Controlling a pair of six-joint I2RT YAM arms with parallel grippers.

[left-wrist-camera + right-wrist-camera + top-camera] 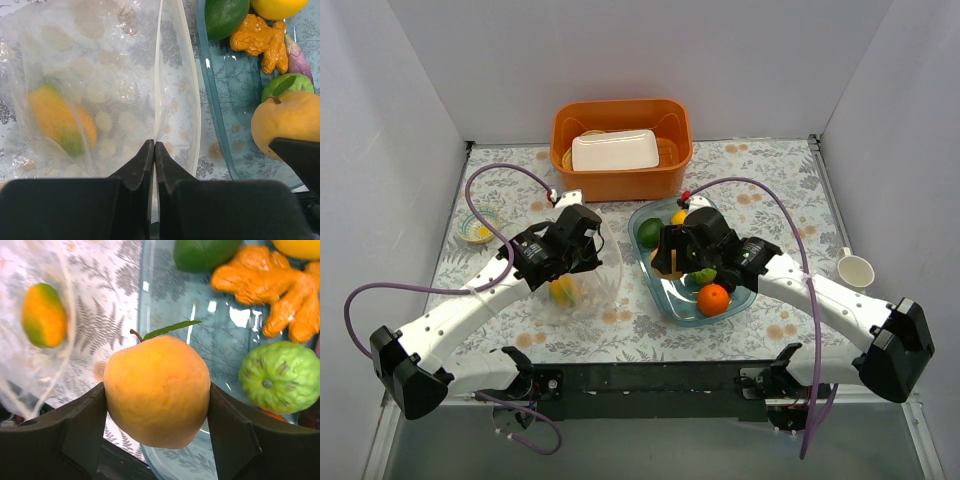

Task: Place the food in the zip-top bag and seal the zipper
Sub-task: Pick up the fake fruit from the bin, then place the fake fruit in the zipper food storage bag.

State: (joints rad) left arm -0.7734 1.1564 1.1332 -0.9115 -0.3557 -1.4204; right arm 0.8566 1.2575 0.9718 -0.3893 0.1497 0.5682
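White walls box in a table under a grey-flowered cloth. At the back stands an orange plastic bin holding a white rectangular tray. Only the overhead view shows these, along with a small bowl at far left and a white cup at far right.

The clear crinkly zip-top bag lies on the cloth just left of the clear blue rigid tray, with a yellow-green toy mango inside it. The left wrist view shows what the overhead hides: the left gripper is pinched fully together on the thin whitish zipper strip at the bag's mouth.

The right wrist view shows the right gripper clamping a yellow-orange toy fruit with a stem and green leaf between widely parted fingers, above the tray's left rim and beside the bag. In the tray lie a green lime, an orange ginger-shaped piece, a yellow lemon, a ribbed green fruit and a round orange.

Bare cloth lies open along the front edge and between tray and cup. The two grippers sit close together.
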